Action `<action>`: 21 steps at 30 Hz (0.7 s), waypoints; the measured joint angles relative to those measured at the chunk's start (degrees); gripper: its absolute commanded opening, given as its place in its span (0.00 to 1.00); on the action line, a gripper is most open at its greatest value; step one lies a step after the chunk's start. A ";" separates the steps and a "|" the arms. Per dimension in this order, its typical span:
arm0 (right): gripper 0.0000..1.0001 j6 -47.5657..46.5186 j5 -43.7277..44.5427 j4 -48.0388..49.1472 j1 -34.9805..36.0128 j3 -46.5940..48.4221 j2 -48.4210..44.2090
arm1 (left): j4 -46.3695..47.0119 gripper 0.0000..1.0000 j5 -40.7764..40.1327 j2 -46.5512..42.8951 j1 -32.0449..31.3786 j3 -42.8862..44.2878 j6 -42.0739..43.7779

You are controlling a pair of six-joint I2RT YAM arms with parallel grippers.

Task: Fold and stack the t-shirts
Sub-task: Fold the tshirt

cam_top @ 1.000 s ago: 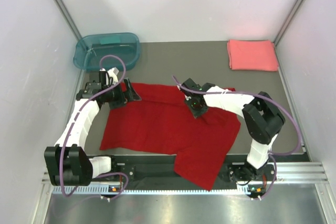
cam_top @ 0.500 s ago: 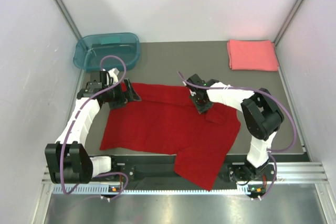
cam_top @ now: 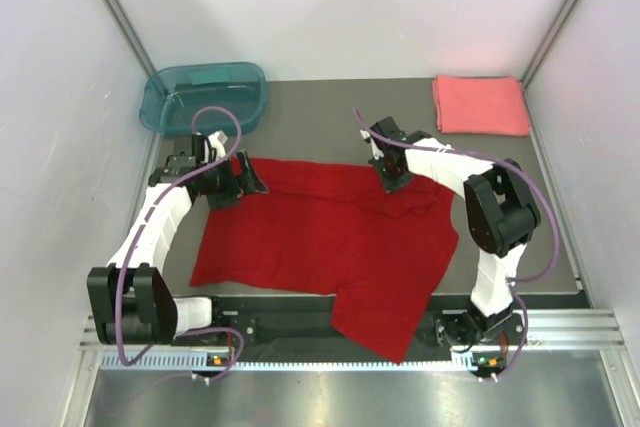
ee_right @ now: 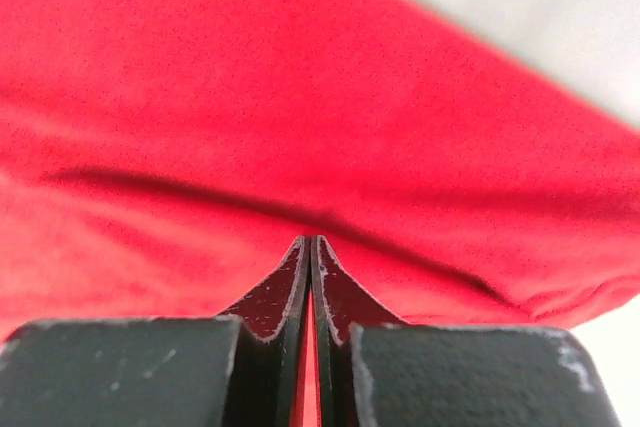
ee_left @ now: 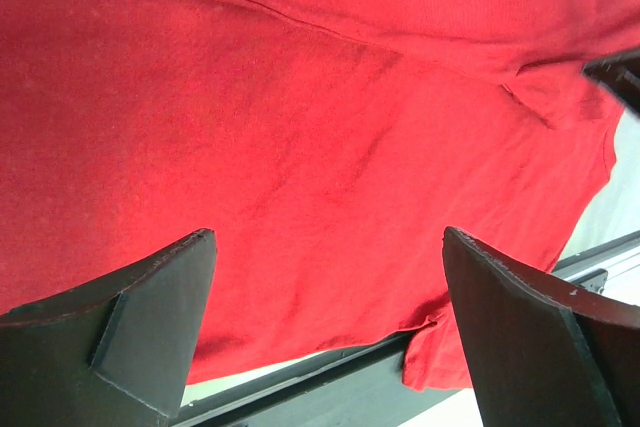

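A deep red t-shirt (cam_top: 320, 237) lies spread flat on the grey table (cam_top: 330, 117), one corner hanging over the near edge. My left gripper (cam_top: 250, 179) hovers at the shirt's far left corner, wide open with nothing between its fingers; in the left wrist view the gripper (ee_left: 328, 237) looks across the red t-shirt (ee_left: 300, 97). My right gripper (cam_top: 392, 180) sits low on the shirt's far edge, shut. In the right wrist view its tips (ee_right: 312, 239) meet against the red t-shirt (ee_right: 300, 97), with no cloth visibly between them. A coral-pink t-shirt (cam_top: 480, 104) lies folded at the far right.
A teal translucent tub (cam_top: 203, 95) stands at the far left corner, just behind my left arm. White walls close in both sides. A black rail (cam_top: 270, 302) runs along the near edge under the shirt's hem.
My right gripper moved toward the far right along the shirt's top edge and its jaws closed fully. The folded right part of the red shirt has been drawn out flatter. The left arm stayed put.
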 measured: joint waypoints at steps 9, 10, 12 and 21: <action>0.19 0.63 -2.29 -1.92 -3.78 6.67 4.85 | -0.02 0.99 0.07 1.14 0.00 0.00 0.00; 0.23 0.83 -2.47 -2.14 -3.69 6.69 4.35 | -0.04 0.99 0.07 1.20 0.02 0.00 0.02; 0.25 1.05 -2.73 -3.13 -3.06 6.25 2.47 | -0.17 0.99 0.04 1.29 0.07 0.00 0.04; 0.33 1.64 -5.44 -3.15 3.30 -2.62 -5.62 | -0.46 0.96 1.44 1.70 0.22 0.00 -0.68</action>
